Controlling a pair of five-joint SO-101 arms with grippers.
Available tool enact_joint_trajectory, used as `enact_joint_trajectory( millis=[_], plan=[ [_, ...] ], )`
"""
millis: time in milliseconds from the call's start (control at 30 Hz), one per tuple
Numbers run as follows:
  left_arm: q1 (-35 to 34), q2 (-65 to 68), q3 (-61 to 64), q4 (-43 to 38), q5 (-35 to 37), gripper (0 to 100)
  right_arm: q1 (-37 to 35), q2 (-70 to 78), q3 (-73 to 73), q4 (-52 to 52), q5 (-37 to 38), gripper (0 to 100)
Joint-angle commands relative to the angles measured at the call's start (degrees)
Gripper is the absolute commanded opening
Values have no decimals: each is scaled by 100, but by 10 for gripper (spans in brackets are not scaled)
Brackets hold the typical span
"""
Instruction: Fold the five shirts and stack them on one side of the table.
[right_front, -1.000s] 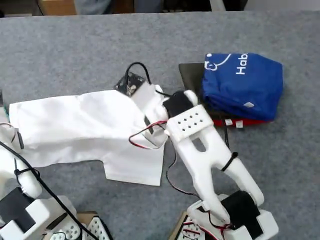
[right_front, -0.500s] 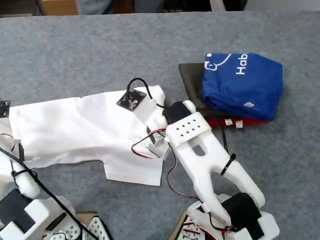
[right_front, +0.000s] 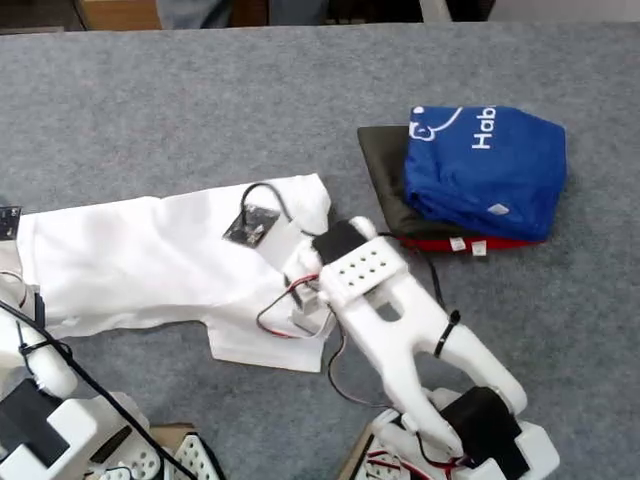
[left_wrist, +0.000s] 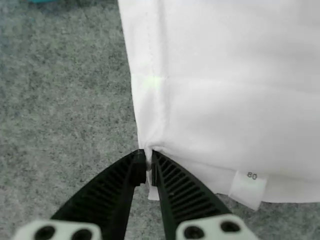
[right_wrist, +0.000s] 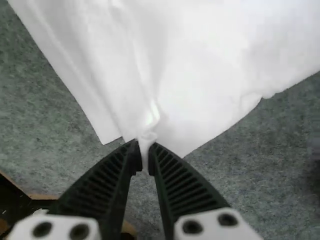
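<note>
Table (right_front: 150, 100): grey, felt-like cover runs right across your workspace
White shirt (right_front: 140, 260): you'll find it lying spread and creased on the left half, one sleeve pointing toward the near edge
Folded pile (right_front: 480, 200): sits on your right, just beside the white shirt
Pile layers: blue shirt (right_front: 485, 150) on top, dark shirt (right_front: 383, 175) and red shirt (right_front: 440, 243) edges showing underneath

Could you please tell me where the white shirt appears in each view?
High view: white shirt spread left of centre.
Left wrist view: its edge pinched in the left gripper.
Right wrist view: a fold pinched in the right gripper.
Shared landmark: grey table.
</note>
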Motion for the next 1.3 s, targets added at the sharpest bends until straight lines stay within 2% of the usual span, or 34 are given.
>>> enact_joint_trajectory(
  millis=[0,567,700,800,867,967,1167,1267],
  plan=[
    [-84,-35,-31,-53,-70,29,-105,-163,110,-264,-167,12],
    [-145,-53,-22,-44,-299,35,-53,-180,356,-334,-167,15],
    [-303,-88,-136,88,-334,134,-62,-198,338,-316,-202,17],
    [-629,-88,-330,114,53,182,-70,-198,321,-193,-220,70],
    [-804,-88,-409,114,53,187,-70,-198,321,-158,-387,109],
    [-945,-88,-541,255,53,188,-70,-198,321,-141,-448,119],
    [-1332,-88,-1314,1134,53,182,-53,-198,-286,422,-413,118],
    [-1508,-88,-1842,1530,97,82,-70,-189,-857,615,-404,94]
  ],
)
